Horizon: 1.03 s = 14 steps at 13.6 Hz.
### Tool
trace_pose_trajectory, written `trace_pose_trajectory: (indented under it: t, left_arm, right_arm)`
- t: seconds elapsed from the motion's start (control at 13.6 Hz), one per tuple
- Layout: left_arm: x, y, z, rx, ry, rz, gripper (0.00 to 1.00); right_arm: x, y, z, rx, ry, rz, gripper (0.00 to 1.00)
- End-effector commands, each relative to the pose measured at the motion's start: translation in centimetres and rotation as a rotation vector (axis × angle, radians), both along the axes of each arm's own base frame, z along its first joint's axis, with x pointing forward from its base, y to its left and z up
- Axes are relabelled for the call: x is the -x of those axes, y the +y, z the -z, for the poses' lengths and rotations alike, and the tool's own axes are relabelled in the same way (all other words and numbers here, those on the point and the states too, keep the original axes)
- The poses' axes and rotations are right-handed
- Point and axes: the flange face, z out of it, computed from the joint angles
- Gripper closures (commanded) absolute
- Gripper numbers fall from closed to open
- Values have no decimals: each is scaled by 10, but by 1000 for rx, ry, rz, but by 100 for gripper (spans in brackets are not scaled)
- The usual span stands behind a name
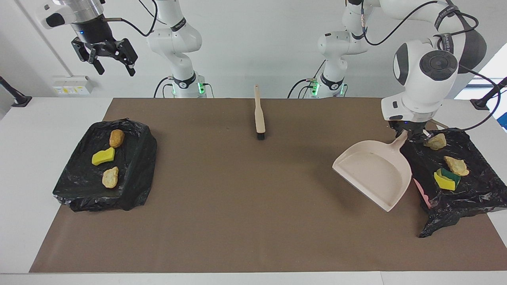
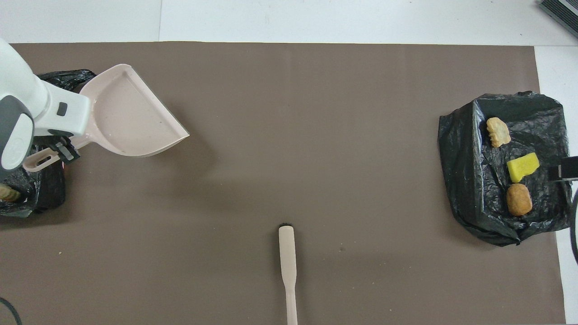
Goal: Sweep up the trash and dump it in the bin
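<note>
My left gripper (image 1: 410, 133) is shut on the handle of the beige dustpan (image 1: 374, 174). It holds the pan empty and tilted over the mat, beside the black-bagged bin (image 1: 477, 190) at the left arm's end. That bin holds two beige foam lumps (image 1: 435, 141) (image 1: 456, 165) and a green-backed yellow sponge (image 1: 446, 179). The bin (image 1: 134, 166) at the right arm's end holds a golden-brown nugget (image 1: 117, 138), a yellow sponge (image 1: 103, 156) and a beige lump (image 1: 110, 177). My right gripper (image 1: 115, 70) waits open and empty, high over that end. In the overhead view the pan (image 2: 131, 117) and left gripper (image 2: 63, 151) show.
The beige brush (image 1: 259, 114) lies on the brown mat (image 1: 237, 206) midway between the arms' bases, bristles pointing away from the robots; it also shows in the overhead view (image 2: 287, 266). White table borders the mat on all sides except by the arms' bases.
</note>
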Motion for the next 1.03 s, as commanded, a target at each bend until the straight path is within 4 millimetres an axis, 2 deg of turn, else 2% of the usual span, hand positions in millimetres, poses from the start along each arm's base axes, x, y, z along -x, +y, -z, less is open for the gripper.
trace_pose_trajectory:
  t: [0.0,0.22,0.37,0.52,0.59,0.66,0.74,0.81,0.96]
  left_arm:
    - [13,-53,10,22,-26,-168,100]
    - [13,-113,30,105,-60,-412,100]
    - [14,-163,46,146,-101,-523,100]
    - [18,-197,55,189,-114,-613,100]
    - [22,-218,71,187,-88,-645,100]
    - [22,-241,74,203,-92,-686,100]
    - [19,-250,81,212,-88,-720,100]
    - [23,-269,86,232,-82,-725,100]
    - [24,-281,84,268,-100,-743,100]
  right_arm:
    - [2,-5,19,4,34,-71,0]
    - [3,-5,20,2,35,-67,0]
    - [3,-4,19,-12,39,-78,0]
    - [2,5,18,-5,40,-95,0]
    - [3,8,19,0,47,-101,0]
    - [4,7,20,9,49,-96,0]
    - [3,2,22,20,40,-83,0]
    - [2,-4,24,38,28,-72,0]
    - [3,-4,27,44,-12,-87,0]
